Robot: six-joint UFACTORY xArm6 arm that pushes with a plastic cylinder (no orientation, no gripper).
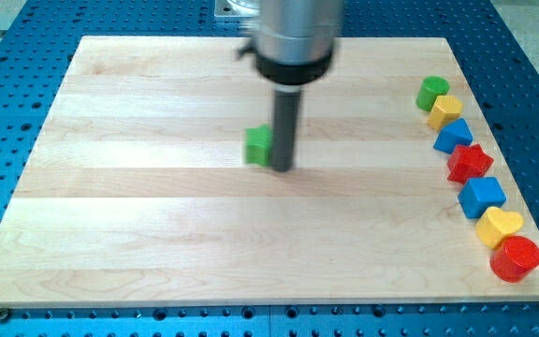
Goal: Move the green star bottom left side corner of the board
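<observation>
A green block (pixel 258 145), blurred and partly hidden by the rod so its star shape is hard to make out, sits a little above the middle of the wooden board (pixel 157 234). My tip (pixel 282 169) is down on the board, touching or just off the green block's right side. The rod's thick silver and black body rises from there to the view's top.
A curved row of blocks runs down the board's right edge: a green cylinder (pixel 431 93), a yellow block (pixel 444 111), a blue block (pixel 453 137), a red star (pixel 469 163), a blue block (pixel 482 197), a yellow heart (pixel 499 226), a red cylinder (pixel 516 258).
</observation>
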